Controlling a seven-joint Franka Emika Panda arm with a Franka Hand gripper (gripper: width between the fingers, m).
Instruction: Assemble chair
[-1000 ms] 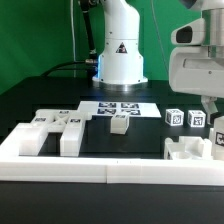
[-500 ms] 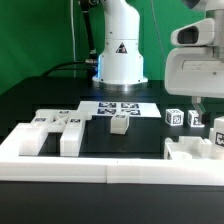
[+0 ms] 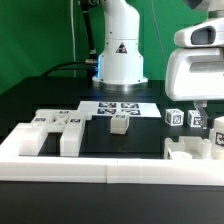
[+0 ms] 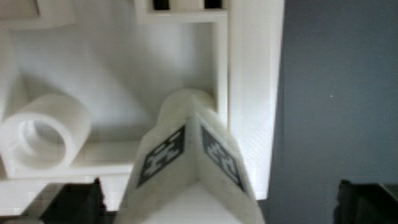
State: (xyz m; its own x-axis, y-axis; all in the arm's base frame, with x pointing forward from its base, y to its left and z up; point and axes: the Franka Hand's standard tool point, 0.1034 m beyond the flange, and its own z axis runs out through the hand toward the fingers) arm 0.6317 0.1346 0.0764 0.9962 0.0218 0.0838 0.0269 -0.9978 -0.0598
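The chair lies as loose white tagged parts. Slabs and blocks (image 3: 55, 128) sit at the exterior view's left, a small cube (image 3: 120, 123) in the middle, and two tagged cubes (image 3: 176, 117) at the right. My gripper (image 3: 206, 108) hangs over the right-hand cluster (image 3: 190, 150). In the wrist view a wedge-like tagged piece (image 4: 187, 150) stands between the dark fingers (image 4: 71, 203), with a gap on each side. It rests on a white part with a round socket (image 4: 45, 135). My gripper (image 4: 221, 206) is open and holds nothing.
The marker board (image 3: 122, 108) lies flat behind the small cube. A low white border wall (image 3: 100, 166) runs along the front of the black table. The robot's white base (image 3: 120, 55) stands at the back, with a green backdrop behind it.
The jaws have spread wide apart from the tagged piece under them. The arm has barely shifted, and the other parts lie as before.
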